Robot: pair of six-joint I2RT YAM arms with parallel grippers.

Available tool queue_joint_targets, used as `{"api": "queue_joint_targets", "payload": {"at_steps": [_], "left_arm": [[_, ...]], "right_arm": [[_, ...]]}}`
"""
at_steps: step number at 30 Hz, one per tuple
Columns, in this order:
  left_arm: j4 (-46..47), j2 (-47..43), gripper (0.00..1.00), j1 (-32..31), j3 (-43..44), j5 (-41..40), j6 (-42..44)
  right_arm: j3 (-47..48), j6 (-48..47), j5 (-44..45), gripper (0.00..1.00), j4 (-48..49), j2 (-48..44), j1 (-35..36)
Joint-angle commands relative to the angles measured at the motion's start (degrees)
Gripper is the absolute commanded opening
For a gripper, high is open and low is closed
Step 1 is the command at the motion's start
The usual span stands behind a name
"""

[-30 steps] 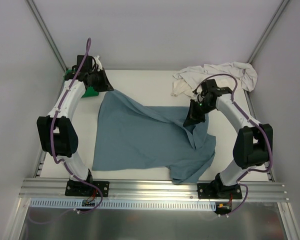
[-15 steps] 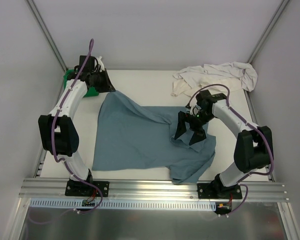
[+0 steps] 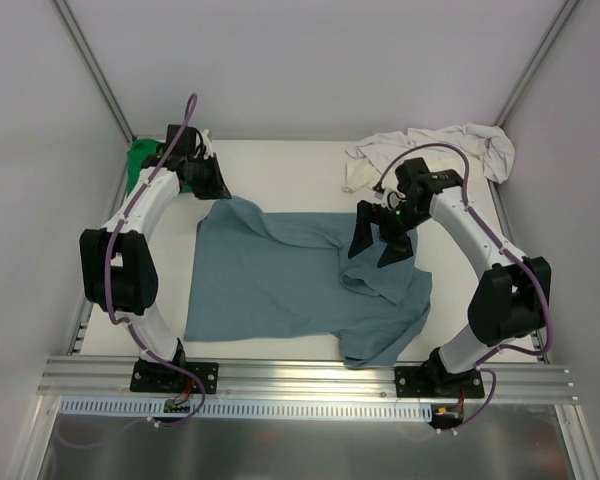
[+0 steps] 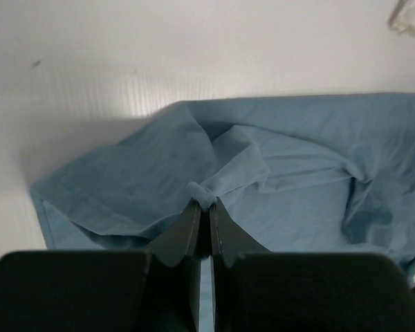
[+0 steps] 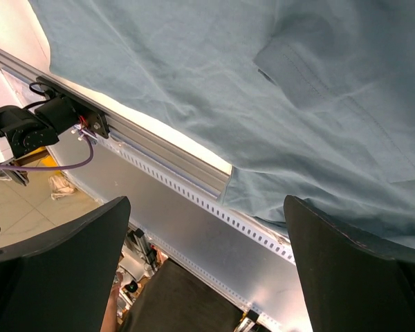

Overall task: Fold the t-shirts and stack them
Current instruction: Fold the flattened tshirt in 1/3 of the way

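The slate-blue t-shirt (image 3: 280, 285) lies spread over the middle of the table, with a crumpled fold on its right half. My left gripper (image 3: 213, 186) is at its far-left corner, shut on a pinch of blue cloth; the left wrist view shows the left gripper (image 4: 205, 202) with that cloth bunched at its tips and the blue t-shirt (image 4: 311, 166) beyond. My right gripper (image 3: 379, 243) hangs open above the fold, holding nothing. In the right wrist view the right gripper (image 5: 206, 202) has wide-apart fingers, with the blue t-shirt (image 5: 263, 83) below. The cream t-shirt (image 3: 435, 150) is heaped at the back right. The green t-shirt (image 3: 140, 160) peeks out behind my left arm.
An aluminium rail (image 3: 300, 375) runs along the near edge; the blue shirt's front hem hangs over the rail (image 5: 173, 162). White walls close in the table on three sides. Bare tabletop (image 3: 290, 170) shows at the back middle.
My right gripper opened, dropped the blue shirt's fold and lifted off it. My left gripper lowered the shirt's corner a little.
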Motion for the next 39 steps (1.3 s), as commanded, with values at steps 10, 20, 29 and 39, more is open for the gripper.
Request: {"api": "queue_joint_targets", "payload": {"at_steps": [10,20,29,39], "left_arm": [[1.6,-9.9,0.00,-0.2,-10.0,-15.7,2.9],[0.7,-12.6,0.00,-0.2,-15.6,-15.0,3.1],[1.7,-18.4,0.09,-0.9,-23.5,-20.9,-0.3],[2.2,-38.1,0.70,-0.9,-35.0,-35.7,-4.5]], "right_arm": [[1.8,-0.8,0.7,0.99,-3.7,-0.1,-1.2],[0.4,-0.8,0.7,1.00,-3.5,-1.0,-1.7],[0.6,-0.9,0.9,0.99,-3.7,-1.6,-1.9],[1.1,-1.4,1.4,0.99,-3.9,-1.8,-3.0]]}}
